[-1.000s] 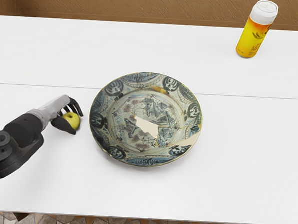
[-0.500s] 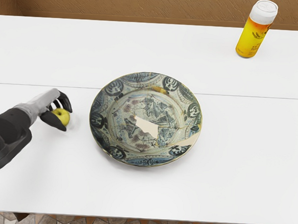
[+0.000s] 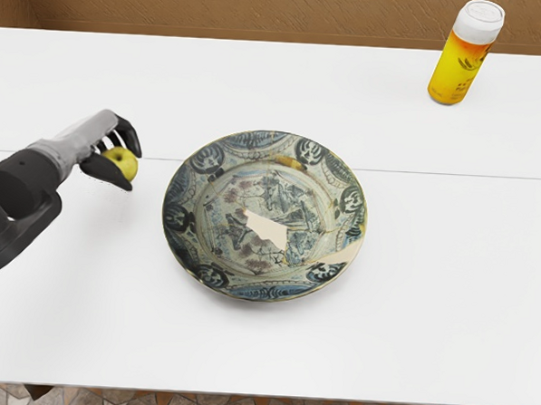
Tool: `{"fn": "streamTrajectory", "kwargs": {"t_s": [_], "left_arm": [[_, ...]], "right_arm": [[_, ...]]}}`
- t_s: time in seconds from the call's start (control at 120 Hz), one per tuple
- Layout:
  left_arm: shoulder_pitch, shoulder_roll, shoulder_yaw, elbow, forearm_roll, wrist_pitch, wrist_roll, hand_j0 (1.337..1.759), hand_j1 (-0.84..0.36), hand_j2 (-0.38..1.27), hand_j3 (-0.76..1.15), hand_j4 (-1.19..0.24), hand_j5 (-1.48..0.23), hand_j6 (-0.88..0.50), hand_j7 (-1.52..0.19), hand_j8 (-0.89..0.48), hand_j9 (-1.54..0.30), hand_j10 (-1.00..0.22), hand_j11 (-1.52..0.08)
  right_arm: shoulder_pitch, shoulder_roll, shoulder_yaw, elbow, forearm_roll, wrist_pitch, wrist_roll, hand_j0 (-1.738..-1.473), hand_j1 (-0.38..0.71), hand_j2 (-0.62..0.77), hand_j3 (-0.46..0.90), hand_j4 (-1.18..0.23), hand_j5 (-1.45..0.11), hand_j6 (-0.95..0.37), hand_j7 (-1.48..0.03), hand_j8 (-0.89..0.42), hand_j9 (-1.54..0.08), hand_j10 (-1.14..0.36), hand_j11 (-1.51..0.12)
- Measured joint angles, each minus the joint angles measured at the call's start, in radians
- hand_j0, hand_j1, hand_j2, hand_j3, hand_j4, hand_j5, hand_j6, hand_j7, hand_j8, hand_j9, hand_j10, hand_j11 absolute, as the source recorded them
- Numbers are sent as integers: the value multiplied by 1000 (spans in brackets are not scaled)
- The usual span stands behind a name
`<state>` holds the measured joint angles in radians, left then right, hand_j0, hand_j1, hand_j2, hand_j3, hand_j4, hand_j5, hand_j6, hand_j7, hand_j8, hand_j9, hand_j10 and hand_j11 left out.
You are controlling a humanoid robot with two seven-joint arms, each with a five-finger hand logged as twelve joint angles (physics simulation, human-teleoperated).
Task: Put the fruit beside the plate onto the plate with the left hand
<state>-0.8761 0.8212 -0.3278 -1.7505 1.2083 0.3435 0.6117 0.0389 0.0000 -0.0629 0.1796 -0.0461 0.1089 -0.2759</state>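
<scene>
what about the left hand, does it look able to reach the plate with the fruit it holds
Probably yes. The left hand grips the yellow fruit just left of the patterned plate, with nothing standing between them. The orange can is far off at the back right.

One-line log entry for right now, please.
left hand: shut on fruit | fruit: left of plate, not on it | right hand: not in view | can: upright, far right
</scene>
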Motion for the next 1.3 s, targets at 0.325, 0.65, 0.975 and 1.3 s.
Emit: {"fn": "streamTrajectory", "kwargs": {"t_s": [0.325, 0.65, 0.975, 1.3], "left_arm": [[-96, -28, 0, -1, -33, -32, 0, 1647, -187, 266, 0, -796, -1081, -545, -1074, -447, -1076, -631, -1094], [-135, -89, 0, -1, -79, -53, 0, 1647, -185, 256, 0, -800, -1074, -546, -1073, -451, -1076, -645, -1104], [-142, -206, 4, 0, -86, -64, 0, 1646, -147, 173, 0, -807, -1076, -564, -1078, -475, -1079, -653, -1111], [-139, -276, 9, 1, -98, -64, 1, 1644, -93, 114, 0, -834, -1094, -607, -1103, -505, -1118, -669, -1144]], "right_arm": [[2, 0, 0, 1, 0, 0, 0, -1658, -349, 0, 0, 0, 0, 0, 0, 0, 0, 0, 0], [4, 0, 0, 7, 0, 0, 0, -1658, -349, 0, 0, 0, 0, 0, 0, 0, 0, 0, 0], [8, 0, 0, 17, 0, 0, 0, -1658, -349, 0, 0, 0, 0, 0, 0, 0, 0, 0, 0], [9, 0, 0, 23, 0, 0, 1, -1658, -349, 0, 0, 0, 0, 0, 0, 0, 0, 0, 0]]}}
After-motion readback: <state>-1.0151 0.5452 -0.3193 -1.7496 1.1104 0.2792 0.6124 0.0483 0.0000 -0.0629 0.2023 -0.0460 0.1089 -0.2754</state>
